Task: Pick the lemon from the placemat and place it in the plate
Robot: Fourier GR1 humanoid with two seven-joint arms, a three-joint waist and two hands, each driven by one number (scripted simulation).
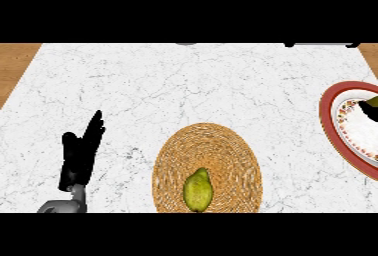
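Note:
A yellow-green lemon lies on the round woven placemat, near its front edge. A white plate with a red rim and a patterned band sits at the right edge, partly cut off. Over the plate a black shape shows at the frame's edge; it looks like part of my right hand, with a small yellow-green bit beside it. Too little of it is visible to read. My left hand rests open to the left of the placemat, fingers straight and pointing away, holding nothing.
The white marble counter stretches behind the placemat. Wooden floor shows past its left edge. Dark objects are cut off at the far edge.

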